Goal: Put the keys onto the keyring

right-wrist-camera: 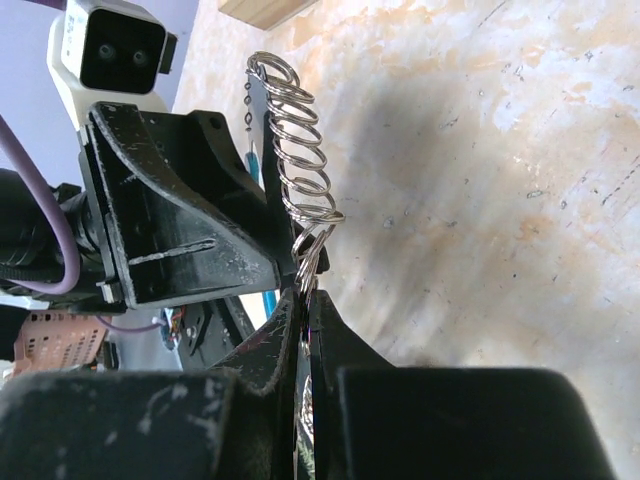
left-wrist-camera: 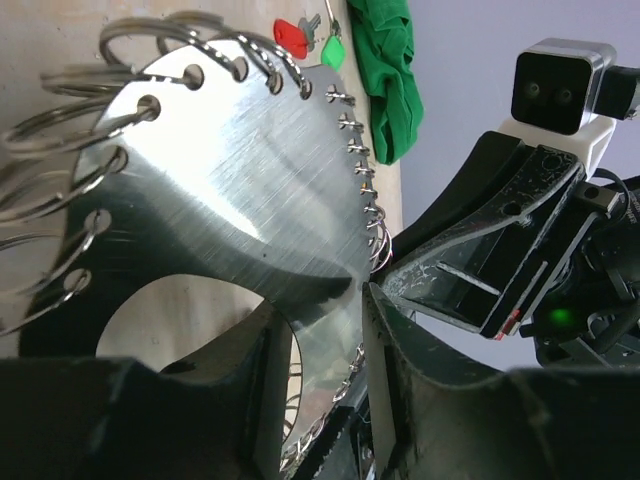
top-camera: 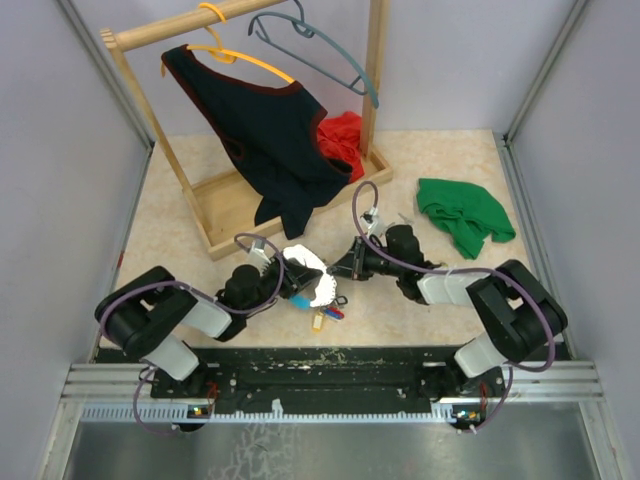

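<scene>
Right gripper (right-wrist-camera: 305, 292) is closed, its fingers pressed together on one wire loop at the rim of the keyring (left-wrist-camera: 230, 180), a shiny metal disc edged with loops. Left gripper (left-wrist-camera: 320, 315) has the disc between its fingers; whether it clamps I cannot tell. Keys (top-camera: 325, 314) with coloured heads lie on the surface (top-camera: 420, 305) just beside both. Farther back, a wooden tray (top-camera: 222, 205) holds a red cloth (top-camera: 340, 135).
</scene>
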Tool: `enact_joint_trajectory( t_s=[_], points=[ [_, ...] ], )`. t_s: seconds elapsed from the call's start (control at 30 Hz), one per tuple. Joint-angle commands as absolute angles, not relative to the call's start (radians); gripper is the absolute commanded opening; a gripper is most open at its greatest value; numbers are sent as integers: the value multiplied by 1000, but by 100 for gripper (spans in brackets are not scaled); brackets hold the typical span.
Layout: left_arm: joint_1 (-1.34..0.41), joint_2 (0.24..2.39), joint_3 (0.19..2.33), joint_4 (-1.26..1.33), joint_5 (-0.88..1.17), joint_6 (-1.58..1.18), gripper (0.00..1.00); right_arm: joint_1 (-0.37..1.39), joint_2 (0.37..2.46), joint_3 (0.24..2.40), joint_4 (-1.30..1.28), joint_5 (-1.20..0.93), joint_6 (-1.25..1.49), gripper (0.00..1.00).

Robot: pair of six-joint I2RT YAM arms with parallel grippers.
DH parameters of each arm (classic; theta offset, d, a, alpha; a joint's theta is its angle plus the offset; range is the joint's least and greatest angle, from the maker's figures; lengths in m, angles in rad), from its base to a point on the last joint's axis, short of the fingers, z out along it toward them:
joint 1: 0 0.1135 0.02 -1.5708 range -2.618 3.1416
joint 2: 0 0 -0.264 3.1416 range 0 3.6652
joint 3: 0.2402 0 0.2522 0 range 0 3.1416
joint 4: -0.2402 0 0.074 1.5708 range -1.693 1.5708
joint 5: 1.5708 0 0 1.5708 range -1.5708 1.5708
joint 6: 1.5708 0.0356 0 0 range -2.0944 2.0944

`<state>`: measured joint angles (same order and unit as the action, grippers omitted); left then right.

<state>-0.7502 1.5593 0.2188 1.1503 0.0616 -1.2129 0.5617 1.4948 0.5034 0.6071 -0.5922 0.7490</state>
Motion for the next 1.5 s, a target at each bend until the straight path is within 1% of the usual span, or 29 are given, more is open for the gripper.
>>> enact_joint_trajectory(
  t_s=[0.0, 0.17, 0.2, 0.3, 0.37, 0.4, 0.43, 0.47, 0.5, 0.57, 0.73, 0.77, 0.83, 0.93, 0.97, 1.0, 1.07, 1.17, 1.33, 1.47],
  points=[
    [-752, 1597, 230, 1326, 85, -1202, 37, 588, 1440, 501, 731, -602, 798, 0],
    [-750, 1573, 207, 1354, 72, -1121, 27, 589, 1394, 494, 683, -584, 754, 0],
    [-749, 1557, 202, 1347, 67, -1098, 25, 589, 1377, 493, 662, -576, 735, 3],
    [-741, 1486, 200, 1293, 68, -1026, 16, 589, 1316, 493, 600, -547, 658, 14],
    [-733, 1424, 216, 1213, 83, -960, 9, 589, 1259, 494, 555, -520, 605, 23],
    [-731, 1391, 231, 1152, 90, -924, 6, 589, 1237, 494, 535, -509, 576, 28],
    [-730, 1355, 250, 1089, 94, -882, 4, 589, 1215, 494, 507, -503, 545, 38],
    [-730, 1324, 270, 1018, 98, -841, 2, 589, 1193, 494, 490, -496, 516, 45],
    [-729, 1289, 293, 946, 98, -797, 1, 589, 1173, 492, 477, -487, 488, 48],
    [-729, 1229, 349, 779, 94, -698, 0, 589, 1130, 481, 466, -477, 440, 59],
    [-729, 1137, 497, 453, 96, -487, 0, 589, 1057, 456, 464, -456, 350, 82],
    [-730, 1131, 533, 388, 94, -447, 0, 589, 1049, 451, 469, -447, 345, 85],
    [-730, 1131, 606, 266, 88, -374, 0, 590, 1032, 425, 506, -429, 330, 85],
    [-730, 1152, 714, 107, 82, -279, 0, 589, 998, 352, 629, -360, 339, 86],
    [-730, 1164, 744, 63, 81, -256, 0, 589, 986, 327, 675, -346, 349, 87],
    [-730, 1172, 778, 23, 75, -234, 0, 589, 976, 308, 716, -355, 348, 93],
    [-730, 1189, 836, -41, 70, -193, 0, 589, 959, 296, 748, -393, 321, 95],
    [-730, 1205, 905, -111, 52, -155, 0, 589, 964, 306, 747, -473, 256, 95],
    [-730, 1223, 984, -160, 65, -136, 0, 604, 986, 286, 825, -466, 185, 95],
    [-730, 1245, 1033, -187, 66, -157, 0, 656, 1002, 263, 893, -404, 114, 88]
  ],
)
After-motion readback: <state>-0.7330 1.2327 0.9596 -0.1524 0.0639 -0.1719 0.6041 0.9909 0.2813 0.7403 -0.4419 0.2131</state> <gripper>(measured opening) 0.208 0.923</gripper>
